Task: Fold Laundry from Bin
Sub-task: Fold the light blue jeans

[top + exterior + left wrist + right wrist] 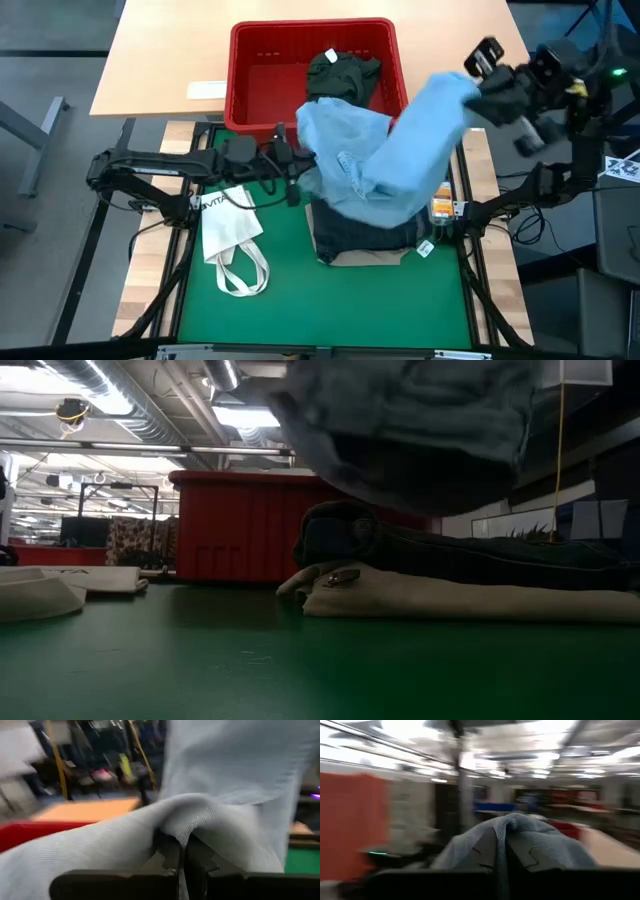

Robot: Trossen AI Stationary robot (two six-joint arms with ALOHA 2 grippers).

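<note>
Light blue denim jeans (385, 160) strung between both arms, long axis running from left gripper (298, 165), pinched shut on near edge, up to right gripper (478, 82), clamped on far end; garment hangs above folded stack (370, 240), beside red plastic crate (260, 75).

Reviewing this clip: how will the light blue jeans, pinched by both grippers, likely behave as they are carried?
Likely floppy: the light blue jeans sag between the left gripper and right gripper. Probably fairly heavy, since the middle droops toward the folded stack. The pinched folds look secure, though loose ends may drag.
</note>
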